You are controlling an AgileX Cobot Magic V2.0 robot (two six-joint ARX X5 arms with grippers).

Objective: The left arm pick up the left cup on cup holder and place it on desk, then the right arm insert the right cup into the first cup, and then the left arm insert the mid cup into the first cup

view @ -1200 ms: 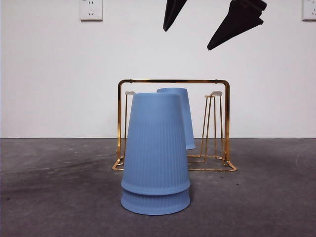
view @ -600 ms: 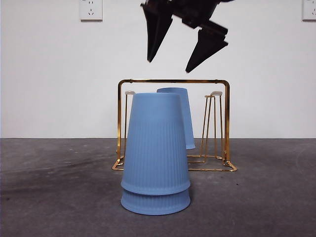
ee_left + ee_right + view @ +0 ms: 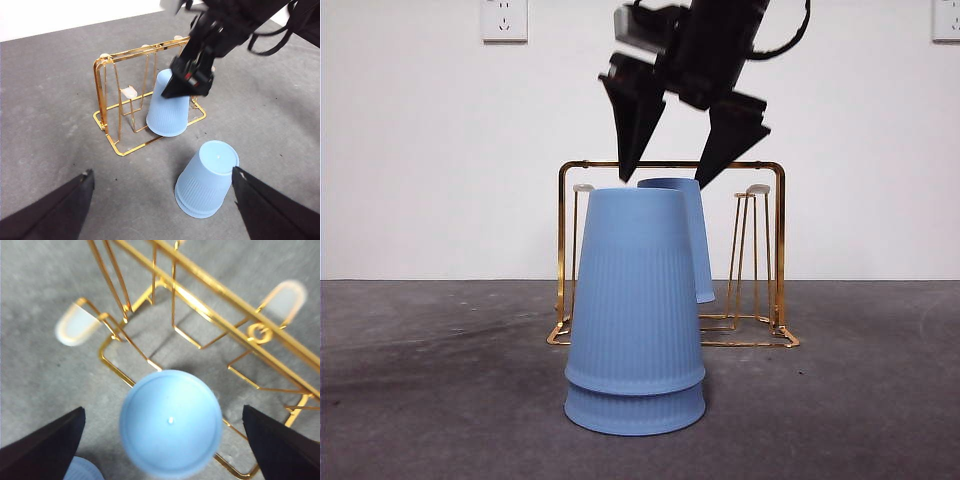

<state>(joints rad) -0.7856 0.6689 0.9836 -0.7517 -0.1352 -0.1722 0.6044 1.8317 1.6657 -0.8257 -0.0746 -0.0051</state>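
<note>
Dark grey desk (image 3: 440, 400) runs back to a white wall (image 3: 420, 150) with sockets. Two blue cups sit upside down, nested as a stack (image 3: 635, 310) on the desk, in front of the gold holder (image 3: 670, 165). One more cup (image 3: 171, 422) sits inverted on a holder peg. Directly above that cup hangs the right gripper (image 3: 668, 185), its jaws spread wide to either side of the cup's base, touching nothing. The left gripper (image 3: 162, 187) is held high off to one side, jaws wide apart and empty, looking down on the stack and holder
</note>
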